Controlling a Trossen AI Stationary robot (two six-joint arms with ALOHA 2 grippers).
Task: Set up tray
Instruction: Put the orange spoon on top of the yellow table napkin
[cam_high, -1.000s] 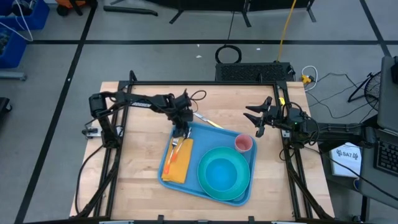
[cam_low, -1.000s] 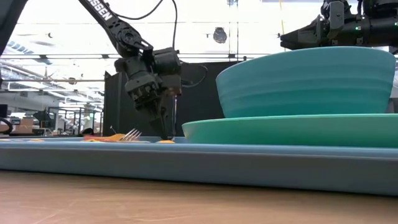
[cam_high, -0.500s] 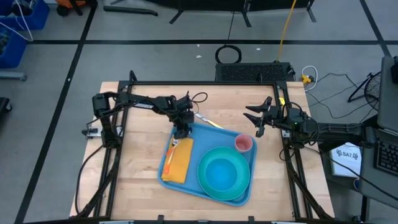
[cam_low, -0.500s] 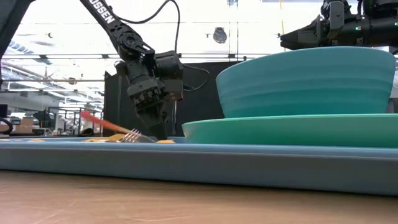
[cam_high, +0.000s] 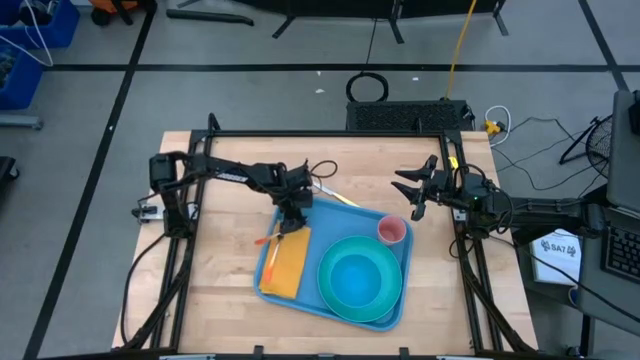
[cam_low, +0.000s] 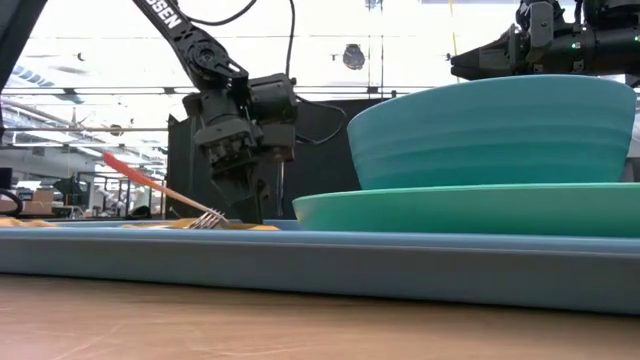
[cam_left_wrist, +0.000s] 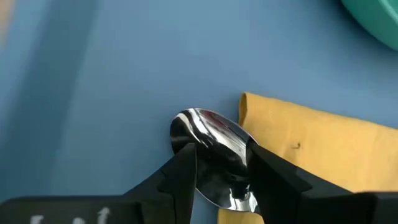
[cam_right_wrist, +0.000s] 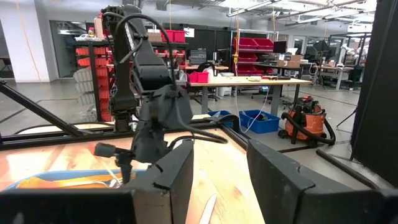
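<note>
Holding one spoon

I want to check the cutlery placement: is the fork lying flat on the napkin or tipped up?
Lying flat. In the low view, the orange handle raised in the air above the napkin is the spoon's.

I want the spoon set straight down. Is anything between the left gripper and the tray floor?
Yes, the napkin corner, partly. The left gripper holds the spoon partly over the napkin corner. The fork rests on the napkin with its handle lying flat.
</note>
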